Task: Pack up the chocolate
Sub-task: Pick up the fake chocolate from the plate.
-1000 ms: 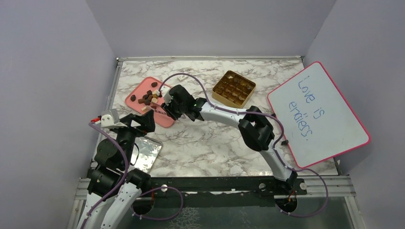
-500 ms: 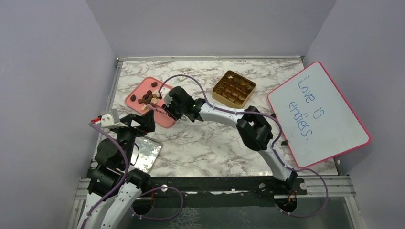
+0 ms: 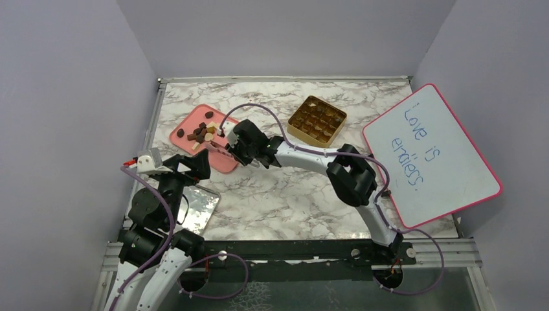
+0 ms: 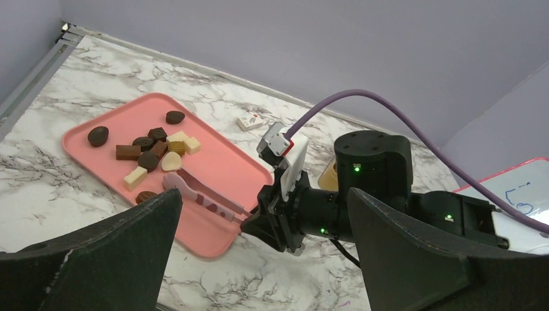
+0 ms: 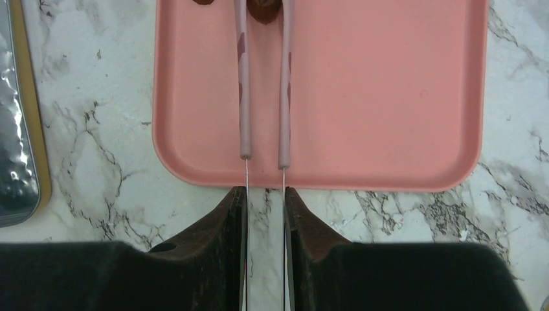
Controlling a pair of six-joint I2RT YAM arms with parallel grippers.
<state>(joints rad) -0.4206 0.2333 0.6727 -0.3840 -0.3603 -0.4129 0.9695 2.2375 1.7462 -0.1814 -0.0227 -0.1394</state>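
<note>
The chocolate lies as small dark and cream pieces at the far end of a pink tray. In the left wrist view the chocolate pieces are bunched on the tray. My right gripper is shut on the pink tweezers, pressing their two arms inward. The arms reach over the tray, and a dark piece sits between their tips at the frame's top edge. My left gripper stands wide open and holds nothing, near the table's front left.
A square gold box with gridded compartments sits at the back right of the tray. A pink-framed whiteboard leans at the right. A shiny foil lid lies under the left arm. A small white object lies behind the tray.
The right gripper's jaws have narrowed, squeezing the tweezers' arms closer together. Its wrist has shifted slightly to the right. The left arm has not moved.
</note>
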